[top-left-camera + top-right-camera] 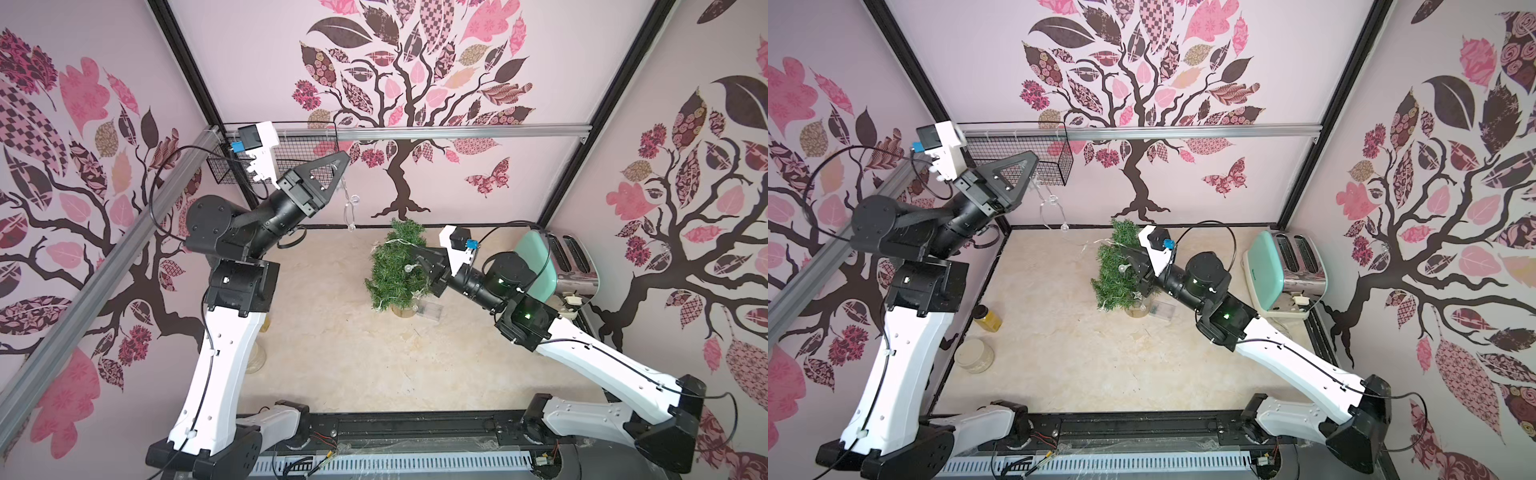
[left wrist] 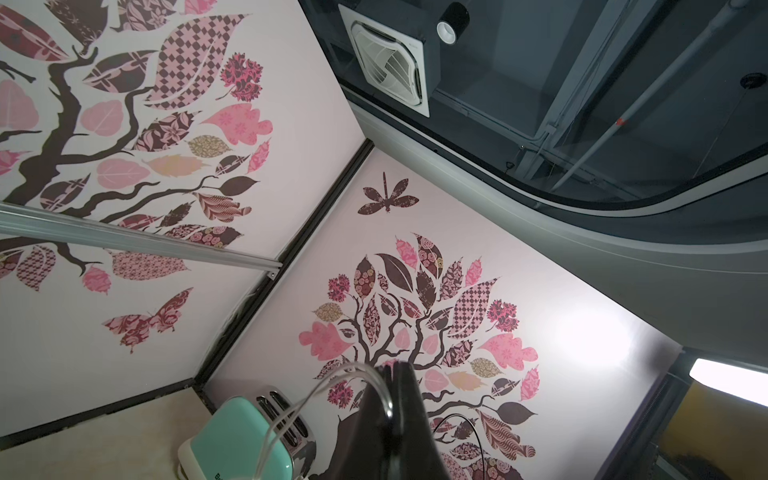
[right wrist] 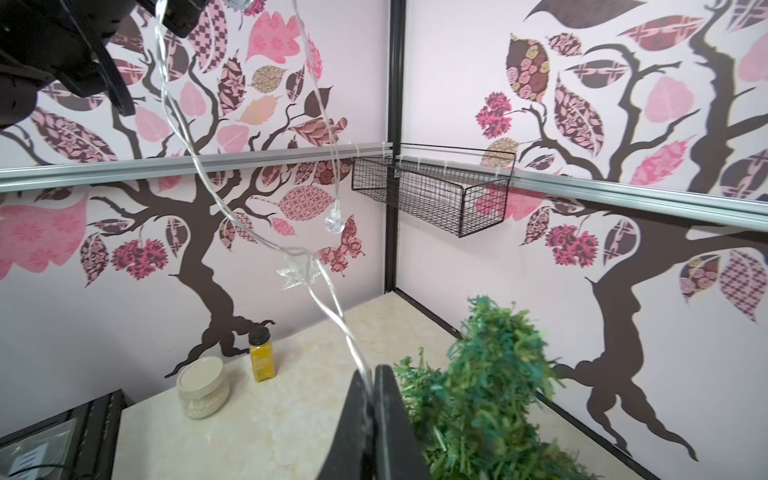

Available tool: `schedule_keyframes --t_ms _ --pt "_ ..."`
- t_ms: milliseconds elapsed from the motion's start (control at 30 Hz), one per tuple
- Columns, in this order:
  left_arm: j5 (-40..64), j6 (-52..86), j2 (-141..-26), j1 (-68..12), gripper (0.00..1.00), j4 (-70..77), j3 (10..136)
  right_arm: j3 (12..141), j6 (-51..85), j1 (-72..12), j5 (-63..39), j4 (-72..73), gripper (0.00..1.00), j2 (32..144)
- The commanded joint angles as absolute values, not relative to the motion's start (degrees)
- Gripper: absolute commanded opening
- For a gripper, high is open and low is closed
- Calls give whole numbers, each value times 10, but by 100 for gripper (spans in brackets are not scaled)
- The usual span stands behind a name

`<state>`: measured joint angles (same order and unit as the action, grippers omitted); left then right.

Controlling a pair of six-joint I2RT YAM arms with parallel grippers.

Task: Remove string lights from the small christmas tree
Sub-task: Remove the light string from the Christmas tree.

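Observation:
The small christmas tree stands on its tan base mid-table. It is bushy green in the right wrist view. The string lights hang as a thin clear wire with a star bulb and a round bulb. My left gripper is raised high at the back left, shut on the wire. My right gripper sits against the tree's upper branches, shut on the same wire. The clear box lies by the base.
A mint toaster stands at the back right, close behind my right arm. A black wire basket hangs on the back rail. A lidded jar and a yellow bottle stand at the left edge.

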<state>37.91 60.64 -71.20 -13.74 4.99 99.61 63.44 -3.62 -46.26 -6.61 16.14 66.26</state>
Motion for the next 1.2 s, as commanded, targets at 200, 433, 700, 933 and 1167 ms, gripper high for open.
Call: schedule_keyframes --t_ms 200,433,700,933,1167 --pt "375 574 -768 -158 0 42 1075 708 -62 -408 -33 137 0 643" --pt "377 572 -816 -162 0 32 1130 723 -55 -358 -38 138 0 652" --pt "372 554 -884 -163 0 13 1208 759 -23 -295 -63 149 0 695" --pt "356 506 -965 -157 0 -21 1283 832 7 -229 -114 147 0 779" --pt "356 532 -1049 -121 0 9 1347 944 36 -178 -159 146 0 884"
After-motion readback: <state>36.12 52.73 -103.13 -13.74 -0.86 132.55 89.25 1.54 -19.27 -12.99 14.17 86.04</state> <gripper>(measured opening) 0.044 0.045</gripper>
